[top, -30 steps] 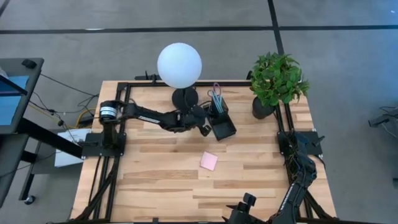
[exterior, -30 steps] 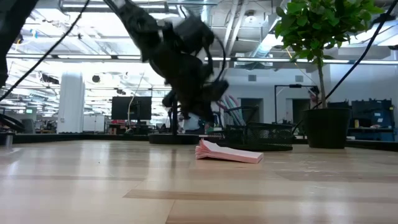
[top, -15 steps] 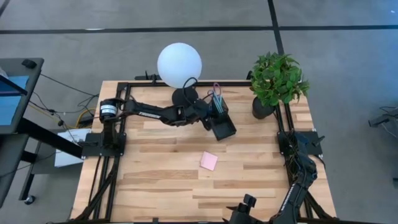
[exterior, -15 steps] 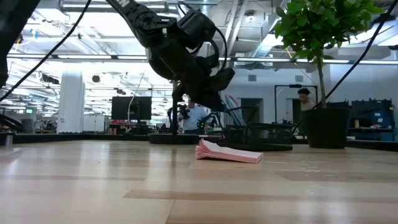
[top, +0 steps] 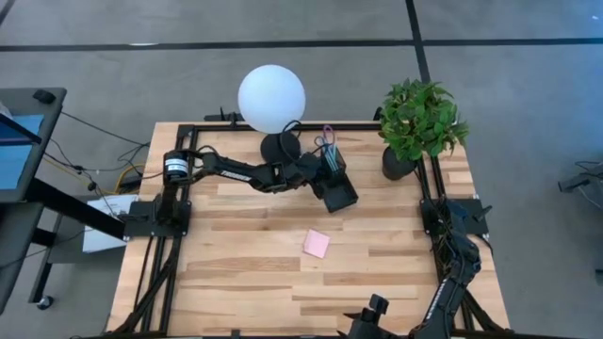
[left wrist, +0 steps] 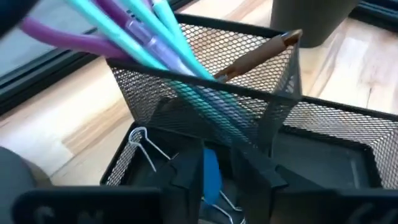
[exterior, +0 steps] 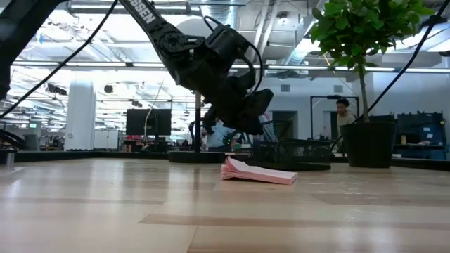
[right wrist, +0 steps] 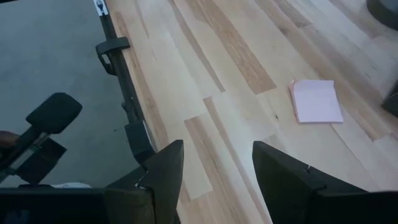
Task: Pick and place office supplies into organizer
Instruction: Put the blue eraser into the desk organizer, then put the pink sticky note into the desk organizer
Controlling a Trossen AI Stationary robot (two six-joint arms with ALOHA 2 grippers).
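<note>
The black mesh organizer (top: 335, 181) stands at the table's far middle. Its cup section (left wrist: 205, 81) holds teal pens (left wrist: 143, 37), purple-handled scissors (left wrist: 62, 34) and a brown-tipped pen (left wrist: 261, 53). A black clip with wire handles (left wrist: 146, 149) lies in the lower tray (left wrist: 348, 143). My left gripper (left wrist: 217, 180) hangs over that tray with a small blue block (left wrist: 210, 174) between its slightly parted fingers. A pink sticky-note pad (top: 317, 244) lies flat mid-table. My right gripper (right wrist: 217, 168) waits open at the near right edge, holding nothing. My left gripper comes at the organizer's tray slanting down from the table's left. The blue block's side (left wrist: 204, 177) stands upright against one finger (left wrist: 186, 177), with a narrow gap toward the other. Whether the block is still touched I cannot tell.
A lamp with a white globe (top: 272, 98) and round black base (top: 280, 146) stands right behind my left gripper. A potted plant (top: 419, 122) fills the far right corner. Black frame rails (top: 174, 235) run along the table's sides. A person (exterior: 344, 112) shows far off in the room.
My left gripper has gone toward the table's right and far edges, from beside the organizer to over its tray, and has tipped a little. The pink pad and the organizer have stayed put.
</note>
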